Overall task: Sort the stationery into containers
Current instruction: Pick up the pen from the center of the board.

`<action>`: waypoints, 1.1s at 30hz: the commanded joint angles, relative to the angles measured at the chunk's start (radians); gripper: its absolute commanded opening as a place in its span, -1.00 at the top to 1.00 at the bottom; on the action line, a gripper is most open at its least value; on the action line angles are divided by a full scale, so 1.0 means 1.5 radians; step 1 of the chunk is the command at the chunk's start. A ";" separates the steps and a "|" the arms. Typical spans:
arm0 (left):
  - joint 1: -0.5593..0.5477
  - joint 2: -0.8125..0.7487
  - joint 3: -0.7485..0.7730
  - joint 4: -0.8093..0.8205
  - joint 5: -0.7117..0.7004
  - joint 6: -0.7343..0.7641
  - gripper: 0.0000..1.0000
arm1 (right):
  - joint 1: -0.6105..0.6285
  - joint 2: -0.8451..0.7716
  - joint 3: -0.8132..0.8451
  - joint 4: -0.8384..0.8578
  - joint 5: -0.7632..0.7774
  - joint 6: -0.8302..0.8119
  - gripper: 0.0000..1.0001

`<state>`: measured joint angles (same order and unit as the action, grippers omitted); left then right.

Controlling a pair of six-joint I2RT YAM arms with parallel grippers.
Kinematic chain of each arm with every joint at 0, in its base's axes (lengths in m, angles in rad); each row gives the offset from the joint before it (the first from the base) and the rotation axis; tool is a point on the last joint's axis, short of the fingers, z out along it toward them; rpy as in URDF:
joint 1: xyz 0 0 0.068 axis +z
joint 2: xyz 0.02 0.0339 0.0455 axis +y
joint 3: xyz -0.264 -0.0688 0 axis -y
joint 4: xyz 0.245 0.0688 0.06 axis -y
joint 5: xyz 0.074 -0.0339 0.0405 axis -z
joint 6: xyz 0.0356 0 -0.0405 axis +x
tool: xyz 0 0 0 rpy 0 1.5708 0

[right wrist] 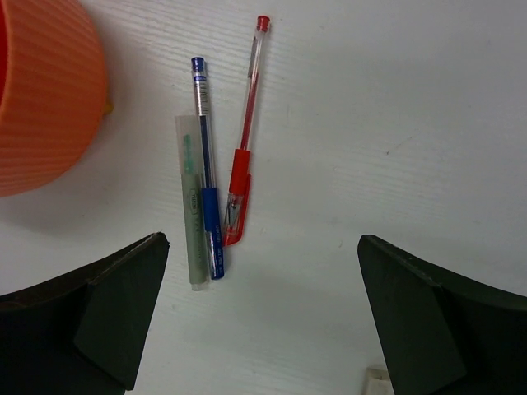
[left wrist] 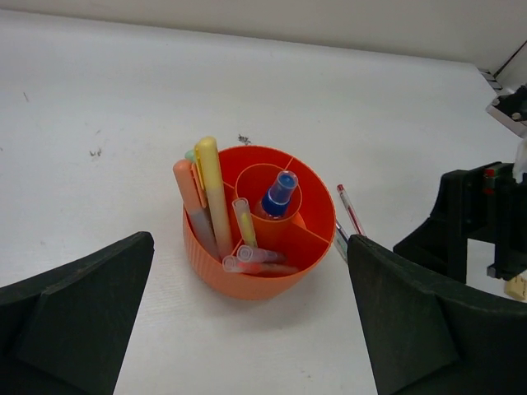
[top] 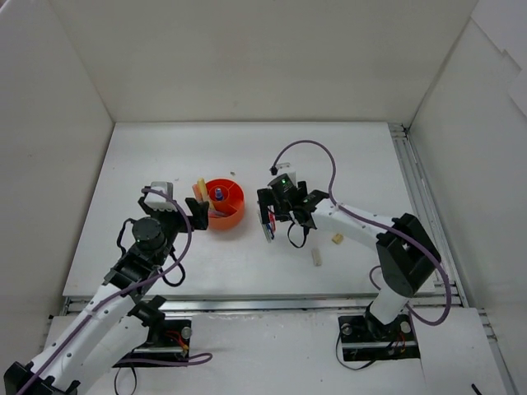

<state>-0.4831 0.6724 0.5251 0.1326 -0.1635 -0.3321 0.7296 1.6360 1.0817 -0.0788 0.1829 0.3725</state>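
Note:
The orange-red divided bowl (left wrist: 257, 230) stands on the table, also seen from above (top: 225, 202) and at the right wrist view's left edge (right wrist: 41, 90). It holds orange (left wrist: 191, 202) and yellow (left wrist: 214, 189) markers, a blue-white marker (left wrist: 280, 193) in the centre cup and two lying markers. A red pen (right wrist: 243, 140), a blue pen (right wrist: 206, 173) and a grey pen (right wrist: 192, 206) lie side by side right of the bowl. My right gripper (right wrist: 263, 329) is open and empty, hovering over them. My left gripper (left wrist: 247, 329) is open and empty, just short of the bowl.
Two beige eraser blocks lie right of the pens (top: 337, 239) (top: 317, 257); one shows at the right wrist view's bottom edge (right wrist: 377, 380). White walls enclose the table on three sides. The right gripper's body (left wrist: 473, 218) shows to the bowl's right.

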 commanded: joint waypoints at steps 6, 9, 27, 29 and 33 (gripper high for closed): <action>0.003 -0.077 0.038 -0.119 -0.010 -0.063 -0.99 | 0.034 0.052 0.083 0.014 0.048 0.057 -0.94; 0.003 -0.099 0.030 -0.134 -0.009 -0.070 -0.99 | 0.053 0.067 0.104 0.028 -0.060 -0.040 -0.93; 0.003 -0.138 0.005 -0.151 0.026 -0.095 -0.99 | 0.110 0.170 0.098 -0.008 -0.129 -0.044 -0.96; 0.003 -0.139 0.004 -0.151 0.028 -0.097 -0.99 | 0.111 0.175 0.097 -0.010 -0.125 -0.042 -0.96; 0.003 -0.142 0.003 -0.151 0.030 -0.097 -0.99 | 0.112 0.175 0.089 -0.010 -0.102 -0.036 -0.96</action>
<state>-0.4831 0.4568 0.5255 -0.1314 -0.1318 -0.4641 0.8886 1.8992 1.2263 -0.0921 0.0151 0.3016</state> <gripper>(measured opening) 0.995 0.977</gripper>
